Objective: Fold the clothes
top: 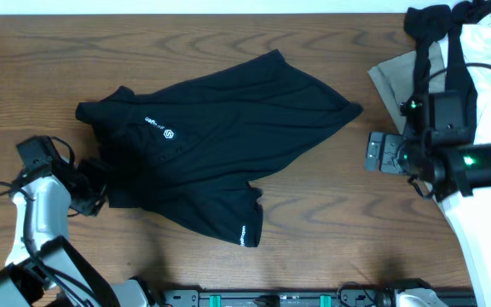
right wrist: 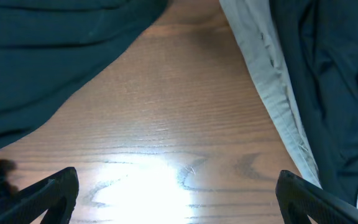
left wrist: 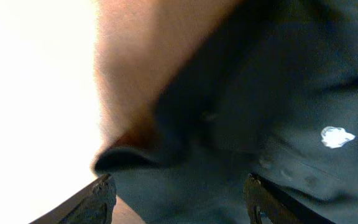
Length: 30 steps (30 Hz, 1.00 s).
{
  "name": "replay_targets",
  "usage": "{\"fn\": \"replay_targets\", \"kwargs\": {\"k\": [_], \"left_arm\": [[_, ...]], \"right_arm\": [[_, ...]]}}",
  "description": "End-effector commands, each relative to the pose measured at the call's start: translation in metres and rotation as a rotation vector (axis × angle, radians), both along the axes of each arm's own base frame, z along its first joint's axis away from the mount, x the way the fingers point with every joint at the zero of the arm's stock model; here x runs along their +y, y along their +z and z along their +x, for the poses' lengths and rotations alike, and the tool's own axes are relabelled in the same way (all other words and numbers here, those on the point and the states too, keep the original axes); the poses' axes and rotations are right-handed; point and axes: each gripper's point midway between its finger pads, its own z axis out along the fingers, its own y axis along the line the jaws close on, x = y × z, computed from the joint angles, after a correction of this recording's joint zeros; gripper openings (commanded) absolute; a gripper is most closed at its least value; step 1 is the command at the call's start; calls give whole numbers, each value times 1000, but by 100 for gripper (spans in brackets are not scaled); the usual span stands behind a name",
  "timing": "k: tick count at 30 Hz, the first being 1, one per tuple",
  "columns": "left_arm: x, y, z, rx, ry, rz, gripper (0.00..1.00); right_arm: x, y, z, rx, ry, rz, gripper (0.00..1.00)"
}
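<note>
The left tool (left wrist: 179,196), jaws half apart astride the 9 o'clock edge of the black T-shirt (top: 220,145) lying crumpled on the table (top: 331,256), should pinch low and deep, while the right tool (right wrist: 176,193), spread wide at 3 o'clock, must reach its edge.

The left arm (top: 37,213) bends in from the near left, and the left gripper (top: 92,183) faces right with jaws partly apart. The right arm (top: 476,166) sits at the right edge, and the right gripper (top: 380,152) faces left, jaws spread wide.

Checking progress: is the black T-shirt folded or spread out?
Spread out, not folded: the black T-shirt lies rumpled across the table, chest logo facing up.
</note>
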Motion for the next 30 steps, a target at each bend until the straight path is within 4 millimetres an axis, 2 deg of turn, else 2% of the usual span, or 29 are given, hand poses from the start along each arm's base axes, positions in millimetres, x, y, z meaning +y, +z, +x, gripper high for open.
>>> {"fn": "replay_targets", "kwargs": {"k": [1, 4, 5, 8, 12, 18, 22, 24, 27, 30], "left_arm": [[-35, 41, 16, -145, -154, -99, 68], [-72, 53, 4, -139, -271, -148, 68], [-85, 54, -2, -119, -324, -148, 72], [-117, 47, -23, -24, -437, -147, 83], [-151, 31, -45, 87, -480, -186, 86], [-155, -11, -77, 247, -384, -128, 92], [-157, -28, -101, 321, -345, -147, 92], [-157, -35, -104, 321, -345, -147, 92], [-157, -43, -99, 278, -350, -138, 91], [-157, -51, -92, 226, -362, -127, 81]], "right_arm": [[-1, -11, 9, 30, 5, -13, 99], [0, -24, 15, 68, 6, -15, 99], [0, -29, 17, 84, 6, -16, 99], [0, -41, 18, 126, 7, -20, 99], [1, -47, 19, 147, 8, -20, 99], [1, -48, 18, 153, 33, -25, 99], [1, -48, 18, 155, 34, -26, 99], [1, -48, 18, 152, 34, -25, 99], [1, -48, 18, 153, 34, -25, 99], [1, -48, 18, 154, 34, -26, 99]]}}
